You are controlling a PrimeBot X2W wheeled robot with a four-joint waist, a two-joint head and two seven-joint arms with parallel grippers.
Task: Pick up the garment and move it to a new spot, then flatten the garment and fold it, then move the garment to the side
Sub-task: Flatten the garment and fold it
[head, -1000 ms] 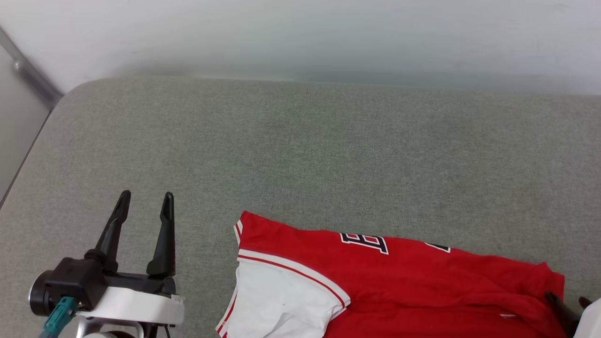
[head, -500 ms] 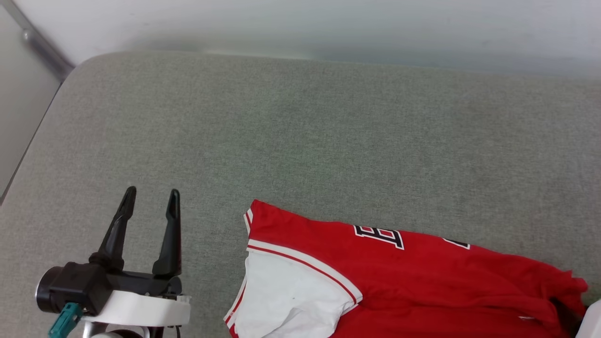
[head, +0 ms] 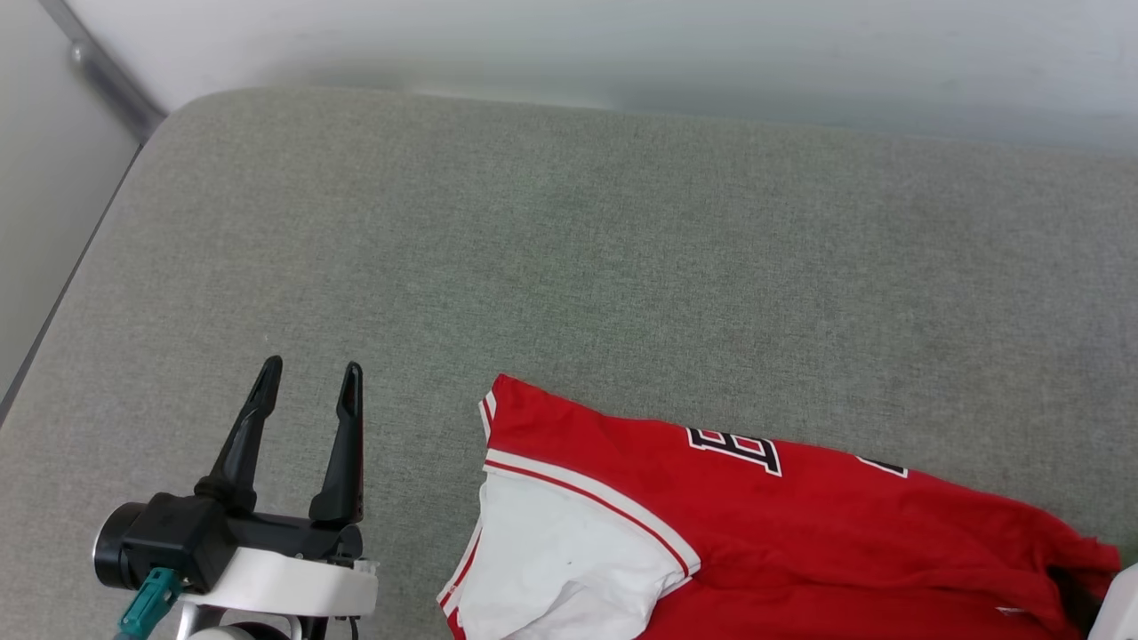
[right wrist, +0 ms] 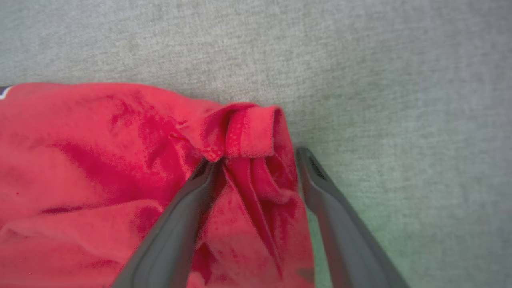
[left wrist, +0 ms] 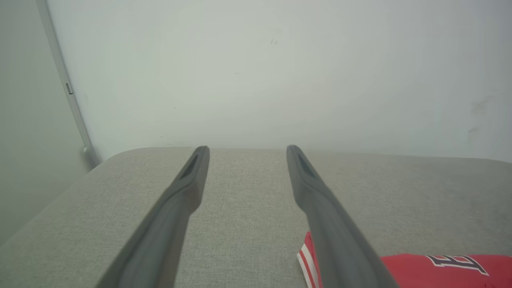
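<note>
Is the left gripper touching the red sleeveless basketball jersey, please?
No, the left gripper sits over bare grey fabric cushion, clearly apart from the red sleeveless basketball jersey.

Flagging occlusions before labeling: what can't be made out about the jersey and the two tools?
- Head view: jersey lettering past the first letter, lost in a fold; lower part cut by the bottom edge.
- Right wrist view: right tool stands open astride a bunched hem; one fingertip tucked under the roll, contact unclear.
- Left wrist view: most of the jersey, behind the open left tool's finger and the bottom edge.
</note>
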